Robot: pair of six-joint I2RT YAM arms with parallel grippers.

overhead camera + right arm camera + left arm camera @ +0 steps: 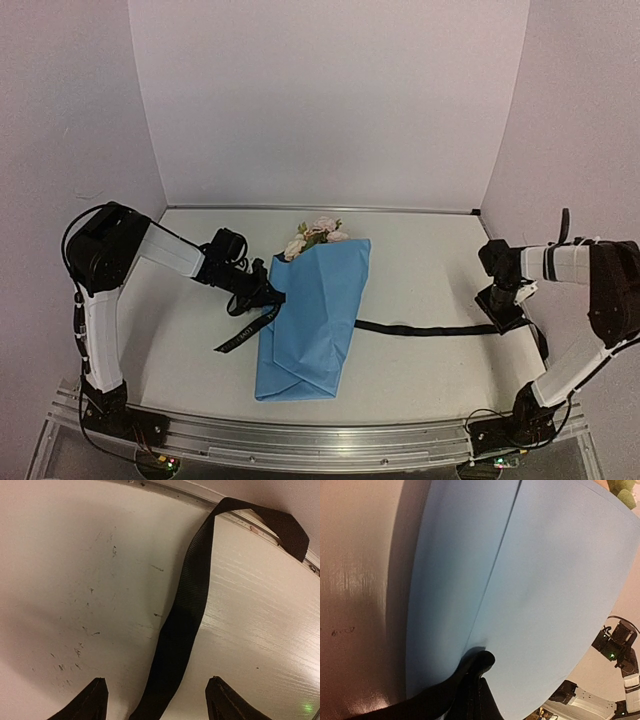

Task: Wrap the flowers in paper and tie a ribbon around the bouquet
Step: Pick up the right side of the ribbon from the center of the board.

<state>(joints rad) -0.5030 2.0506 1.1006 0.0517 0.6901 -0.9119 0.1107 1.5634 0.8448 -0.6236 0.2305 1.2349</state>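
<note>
Blue paper [315,320]: wrapped round the flowers [318,236] already, lying centre frame in the top view, rose heads poking out at the upper end, folded tail toward the bottom.
Black ribbon [425,329]: runs from under the bundle's right side out to the right edge of the table; its other end [245,330] trails off the left side, lower left of the paper.
Step in hand: wrapping looks done, and we're into the tie, with each arm working one ribbon end.
Left gripper [262,295]: clamped tight, right against the bundle's left edge, and by the top view it's pinching the ribbon there. Its own camera shows only dark fingertips [479,667] low in frame, pressed to the paper, so the hold is my reading.
Left arm pose: stretched out low from the left of the frame, wrist dipped to the table.
Right gripper [156,700]: jaws well apart, straddling the ribbon on the table, nothing gripped yet.
Right arm pose: elbow folded, wrist pointing down at far right, hovering over the ribbon's end.
Next move: I'd say close on that strap, then carry it across the bundle to cross the left end. Floppy stuff, it could slip.
</note>
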